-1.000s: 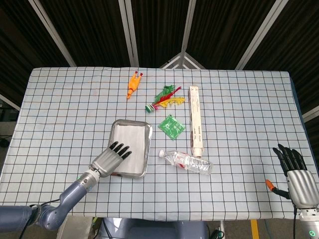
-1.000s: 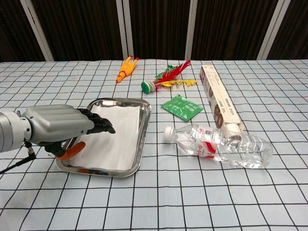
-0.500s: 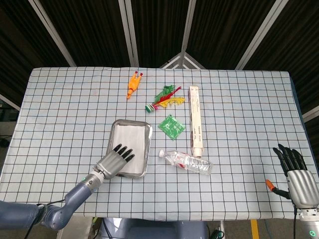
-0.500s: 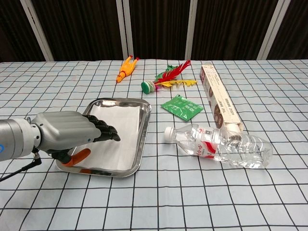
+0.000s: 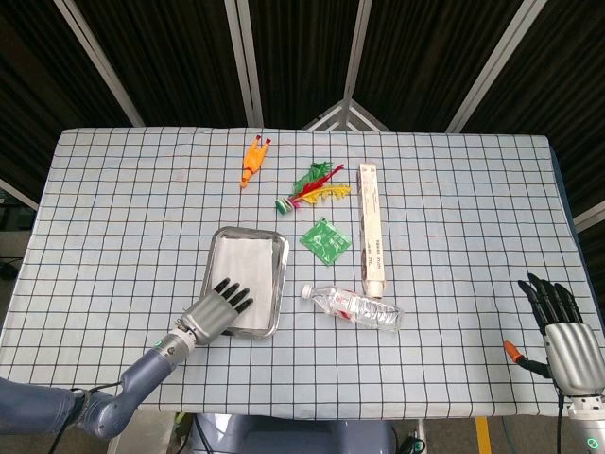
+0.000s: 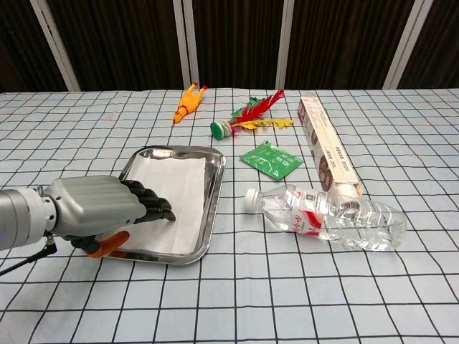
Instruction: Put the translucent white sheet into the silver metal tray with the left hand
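Note:
The translucent white sheet (image 5: 246, 266) (image 6: 174, 190) lies flat inside the silver metal tray (image 5: 280, 255) (image 6: 212, 208), left of the table's middle. My left hand (image 5: 217, 311) (image 6: 100, 212) rests on the tray's near left corner, fingers straight and spread, holding nothing. It hides that corner of the sheet and tray. My right hand (image 5: 560, 331) stays near the front right table edge, fingers extended and empty; the chest view does not show it.
A clear water bottle (image 5: 354, 307) (image 6: 330, 215) lies right of the tray. Beyond it are a green packet (image 5: 324, 238) (image 6: 270, 159), a long cardboard box (image 5: 371, 227) (image 6: 326, 153), a feather shuttlecock (image 5: 308, 186) (image 6: 247, 116) and an orange rubber chicken (image 5: 253, 161) (image 6: 186, 102).
My left hand has moved down onto the tray. The sheet, tray and right hand have not moved.

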### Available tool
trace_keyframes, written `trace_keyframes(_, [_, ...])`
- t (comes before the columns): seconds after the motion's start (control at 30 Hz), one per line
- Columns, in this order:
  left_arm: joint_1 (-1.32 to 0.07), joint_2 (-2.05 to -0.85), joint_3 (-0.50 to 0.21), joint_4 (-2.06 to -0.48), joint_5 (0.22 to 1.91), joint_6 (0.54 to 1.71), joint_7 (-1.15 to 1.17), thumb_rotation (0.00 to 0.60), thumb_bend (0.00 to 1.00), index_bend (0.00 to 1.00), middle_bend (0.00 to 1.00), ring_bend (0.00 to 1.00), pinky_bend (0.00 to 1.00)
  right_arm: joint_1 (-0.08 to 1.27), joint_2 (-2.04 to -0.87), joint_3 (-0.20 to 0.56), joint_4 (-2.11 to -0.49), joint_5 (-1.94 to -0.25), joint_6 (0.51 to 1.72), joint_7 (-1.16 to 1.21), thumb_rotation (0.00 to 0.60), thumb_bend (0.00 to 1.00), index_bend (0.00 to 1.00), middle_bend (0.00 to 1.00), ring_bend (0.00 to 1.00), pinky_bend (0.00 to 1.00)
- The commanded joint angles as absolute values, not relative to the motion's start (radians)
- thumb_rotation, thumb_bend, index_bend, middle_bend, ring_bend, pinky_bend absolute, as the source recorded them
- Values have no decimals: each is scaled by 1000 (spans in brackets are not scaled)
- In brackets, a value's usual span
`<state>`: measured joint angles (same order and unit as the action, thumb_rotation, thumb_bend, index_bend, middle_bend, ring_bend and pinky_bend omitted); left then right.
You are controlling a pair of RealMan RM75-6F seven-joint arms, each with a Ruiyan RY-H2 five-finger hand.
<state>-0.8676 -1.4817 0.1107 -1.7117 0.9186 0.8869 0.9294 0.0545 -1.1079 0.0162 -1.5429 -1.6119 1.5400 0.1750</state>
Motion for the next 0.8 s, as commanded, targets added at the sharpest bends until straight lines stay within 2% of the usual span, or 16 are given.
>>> trace_keyframes(0.03, [-869, -1476, 121, -1706, 931, 882, 925, 600, 749, 0, 0, 0, 0, 55, -1108, 16, -1543, -1612, 1540, 174, 600, 289, 0, 0, 0, 11])
trace_keyframes(0.8, [-890, -1489, 126, -1655, 1039, 872, 887, 600, 749, 0, 0, 0, 0, 55, -1109, 15, -1544, -1617, 1544, 176, 600, 288, 0, 0, 0, 11])
